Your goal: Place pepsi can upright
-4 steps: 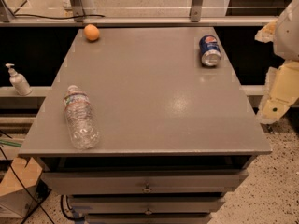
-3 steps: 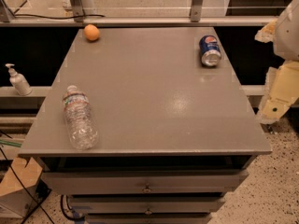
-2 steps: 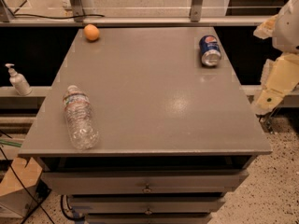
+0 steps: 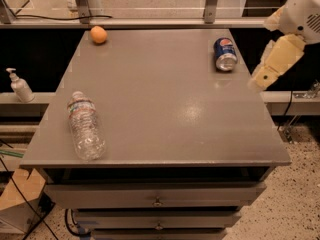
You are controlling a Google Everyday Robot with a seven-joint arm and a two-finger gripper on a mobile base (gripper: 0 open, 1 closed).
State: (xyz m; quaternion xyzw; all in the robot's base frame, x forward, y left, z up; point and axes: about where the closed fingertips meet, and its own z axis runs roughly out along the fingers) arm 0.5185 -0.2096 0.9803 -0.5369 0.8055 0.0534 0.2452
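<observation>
The pincer (image 4: 263,78), fully open, hangs angled downward just off the worktop (image 4: 165,89) at its right edge, near the pepsi can (image 4: 225,54) lying on its side by the far-right corner.

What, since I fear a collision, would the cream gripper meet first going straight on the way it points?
Probably the bare grey tabletop near its right edge. The cream gripper, beside that edge, slants down toward it, on a line nearer the camera than the lying dark-blue aluminium Pepsi can. Depth is unclear.
</observation>
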